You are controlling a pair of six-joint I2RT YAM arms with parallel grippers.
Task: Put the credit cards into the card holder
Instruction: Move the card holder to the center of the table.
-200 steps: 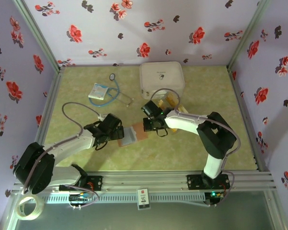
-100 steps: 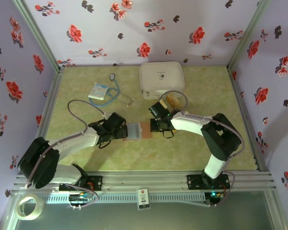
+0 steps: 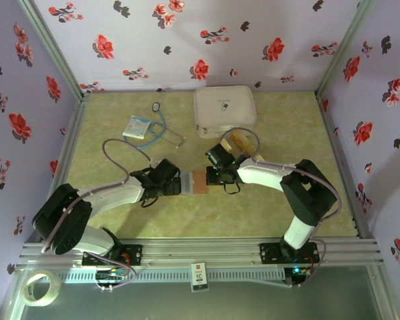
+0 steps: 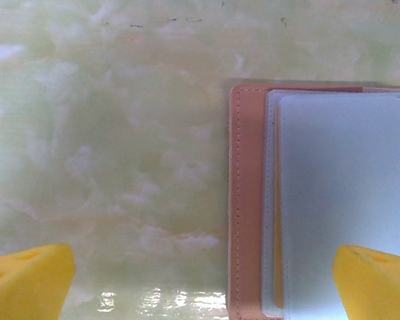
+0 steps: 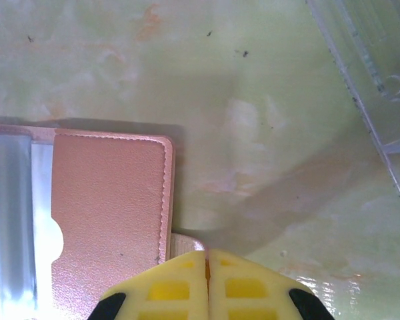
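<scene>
the card holder (image 3: 195,181) lies open and flat on the green table (image 3: 287,213) between the two arms, its grey pockets toward the left arm and its brown flap toward the right arm. the left gripper (image 4: 200,287) hangs over the holder's left edge with its yellow fingers spread wide, one above bare table and one above the grey pocket, holding nothing. the right gripper (image 5: 207,283) has its fingers pressed together at the brown flap's corner, beside a pale tan sliver; whether that is a card i cannot tell. the credit cards (image 3: 243,140) sit as a tan stack just in front of the white case (image 3: 225,110). to do this step well, the left gripper should probably pin the holder's edge so it cannot slide, while the right feeds a card low, edge-first and square to a pocket mouth.
</scene>
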